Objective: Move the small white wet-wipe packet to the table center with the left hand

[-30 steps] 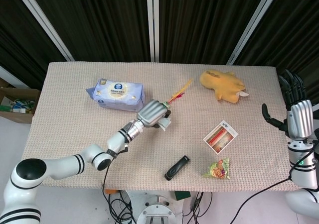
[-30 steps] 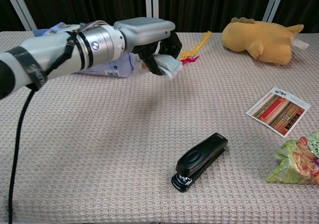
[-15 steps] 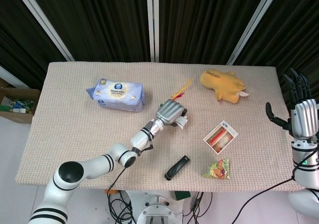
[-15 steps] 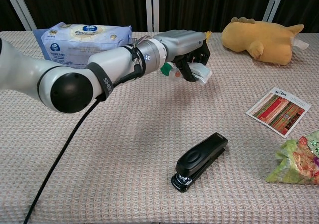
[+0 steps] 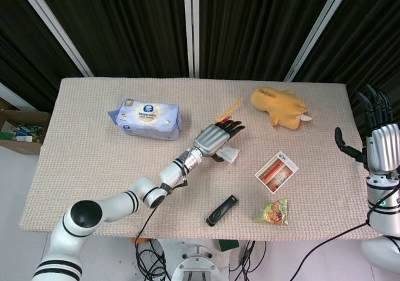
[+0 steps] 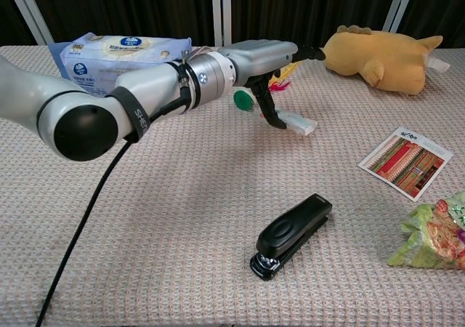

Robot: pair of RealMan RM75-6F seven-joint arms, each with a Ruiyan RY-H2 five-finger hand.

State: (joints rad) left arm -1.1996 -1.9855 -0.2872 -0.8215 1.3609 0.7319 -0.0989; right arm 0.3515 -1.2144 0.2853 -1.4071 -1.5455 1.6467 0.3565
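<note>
The small white wet-wipe packet (image 5: 229, 155) (image 6: 296, 123) is tilted at my left thumb, not yet flat on the beige tablecloth near the table's middle. My left hand (image 5: 216, 138) (image 6: 263, 55) hovers just above and behind it with fingers stretched out straight and holds nothing. Its thumb points down at the packet's left end; contact cannot be judged. My right hand (image 5: 377, 141) stands upright off the table's right edge, fingers apart and empty.
A large blue wipe pack (image 5: 149, 117) (image 6: 120, 55) sits back left. A yellow plush toy (image 5: 279, 108) (image 6: 381, 59) lies back right. A red card (image 5: 276, 168), a black stapler (image 5: 222, 210) (image 6: 290, 235) and a green snack bag (image 5: 273, 211) lie at front right.
My left hand carried the packet rightward toward the table's middle, then spread its fingers; the packet is leaving the hand and is not yet flat on the cloth. The right hand barely moved.
</note>
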